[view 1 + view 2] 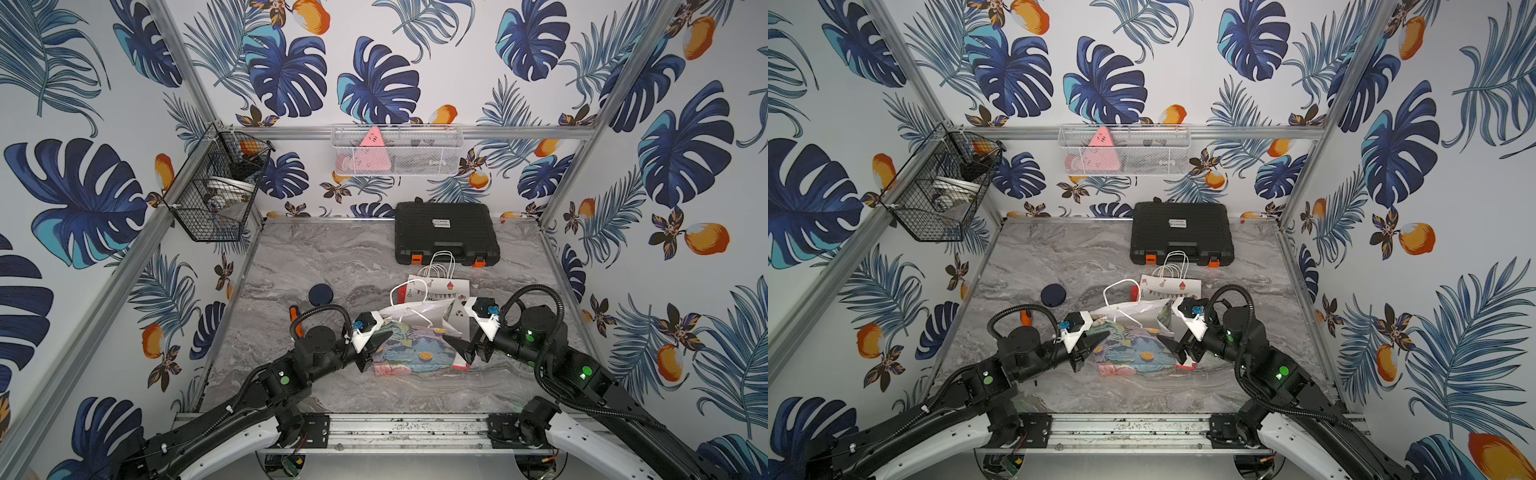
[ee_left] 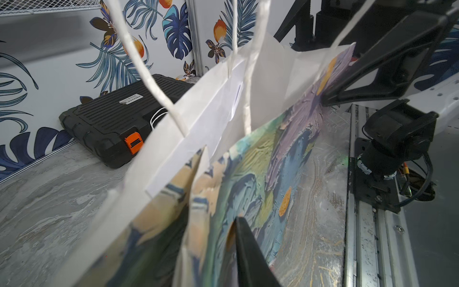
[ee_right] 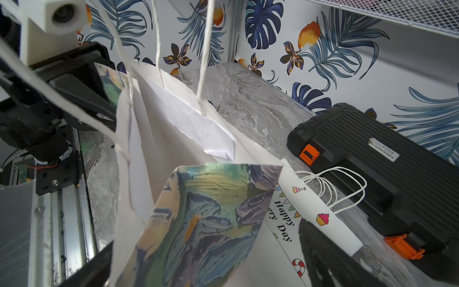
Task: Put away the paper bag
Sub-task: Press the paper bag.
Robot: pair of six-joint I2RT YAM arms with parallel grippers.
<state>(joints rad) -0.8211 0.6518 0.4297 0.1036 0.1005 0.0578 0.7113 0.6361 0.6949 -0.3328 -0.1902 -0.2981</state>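
The paper bag [image 1: 415, 351] [image 1: 1136, 353], painted in blue, green and orange with a white inside and white cord handles, sits near the front middle of the table with its mouth open. My left gripper [image 1: 379, 338] [image 1: 1096, 340] is at its left side and pinches the side fold. In the left wrist view one finger [image 2: 248, 248] presses the painted panel [image 2: 260, 161]; the other is hidden behind the fold. My right gripper [image 1: 455, 351] [image 1: 1169, 348] is open at the bag's right side. In the right wrist view its jaws [image 3: 206, 236] stand wide apart around the bag's end [image 3: 211, 223].
A white birthday-print bag [image 1: 440, 286] lies flat just behind, its handles on a black tool case [image 1: 446, 232]. A dark round disc [image 1: 320, 294] and an orange-handled tool [image 1: 296, 320] lie to the left. A white mesh basket [image 1: 397, 151] and a black wire basket [image 1: 216, 187] hang on the walls.
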